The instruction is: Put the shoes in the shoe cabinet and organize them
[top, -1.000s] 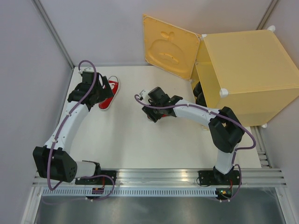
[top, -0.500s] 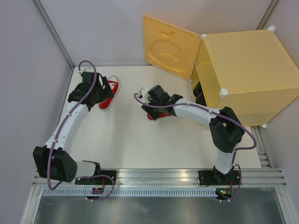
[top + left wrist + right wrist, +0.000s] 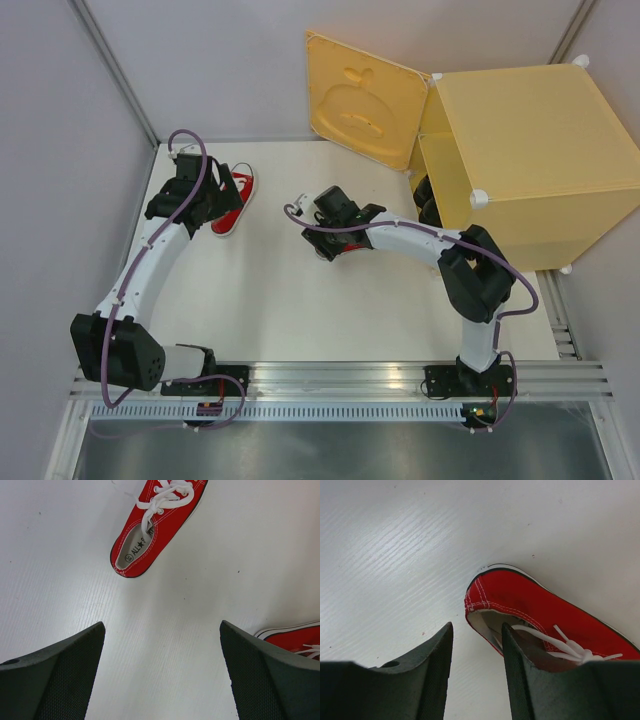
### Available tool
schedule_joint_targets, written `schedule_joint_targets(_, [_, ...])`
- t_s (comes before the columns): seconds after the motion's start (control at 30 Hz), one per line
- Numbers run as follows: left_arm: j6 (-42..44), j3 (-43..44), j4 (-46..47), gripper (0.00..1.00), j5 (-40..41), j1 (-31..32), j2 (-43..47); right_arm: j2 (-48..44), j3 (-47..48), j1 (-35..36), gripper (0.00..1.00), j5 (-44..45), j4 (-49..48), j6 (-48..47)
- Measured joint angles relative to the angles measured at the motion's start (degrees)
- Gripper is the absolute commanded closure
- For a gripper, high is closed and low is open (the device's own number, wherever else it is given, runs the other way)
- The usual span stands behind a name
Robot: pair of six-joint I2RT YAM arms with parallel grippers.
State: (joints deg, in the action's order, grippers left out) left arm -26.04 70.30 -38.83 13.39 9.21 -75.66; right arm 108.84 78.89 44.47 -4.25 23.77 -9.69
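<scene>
One red sneaker [image 3: 233,199] lies at the back left, right beside my open, empty left gripper [image 3: 208,200]. In the left wrist view, the gripper [image 3: 162,625] hovers over bare table, with a red sneaker [image 3: 155,525] ahead and part of another [image 3: 295,637] by the right finger. My right gripper [image 3: 332,225] sits over the other red sneaker [image 3: 347,249] mid-table. In the right wrist view [image 3: 477,630] it is open, with one finger inside the sneaker's [image 3: 530,605] heel opening and the other outside its side wall. The yellow cabinet [image 3: 530,140] stands at the right with its door [image 3: 365,95] open. Black shoes [image 3: 424,200] show inside.
Grey walls enclose the white table [image 3: 300,300] at the left and back. The cabinet's open door juts out over the table's back edge. A metal rail [image 3: 330,375] with both arm bases runs along the near edge.
My right gripper has shifted slightly left and turned over the middle sneaker, which is more hidden under it. The left arm has not moved.
</scene>
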Motion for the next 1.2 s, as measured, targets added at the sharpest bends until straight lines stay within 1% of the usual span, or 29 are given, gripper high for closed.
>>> schedule_joint_targets(0.07, [0.00,0.00,0.00,0.03,0.00,0.00,0.00,0.00,0.00,-0.07,0.56,-0.55,-0.04,0.15])
schedule_joint_targets(0.2, [0.00,0.00,0.00,0.03,0.00,0.00,0.00,0.00,0.00,-0.15,0.58,-1.60,-0.13,0.55])
schedule_joint_targets(0.27, [0.00,-0.02,0.00,0.03,0.00,0.00,0.00,0.00,0.00,-0.22,0.61,-2.23,-0.09,0.76])
schedule_joint_targets(0.53, [0.00,-0.02,0.00,0.03,-0.02,0.00,0.00,-0.02,0.00,-0.24,0.61,-5.97,-0.24,2.69])
schedule_joint_targets(0.7, [0.00,-0.02,0.00,0.03,-0.04,0.00,-0.07,-0.02,0.00,-0.28,0.59,-7.54,-1.01,4.83])
schedule_joint_targets(0.97, [0.00,-0.02,0.00,0.03,-0.04,0.00,-0.07,1.64,0.00,-0.28,0.49,-7.74,-2.86,8.41])
schedule_joint_targets(1.2, [0.00,-0.02,0.00,0.03,-0.15,0.00,-0.09,3.43,-0.11,0.13,0.48,-5.46,-4.61,11.26])
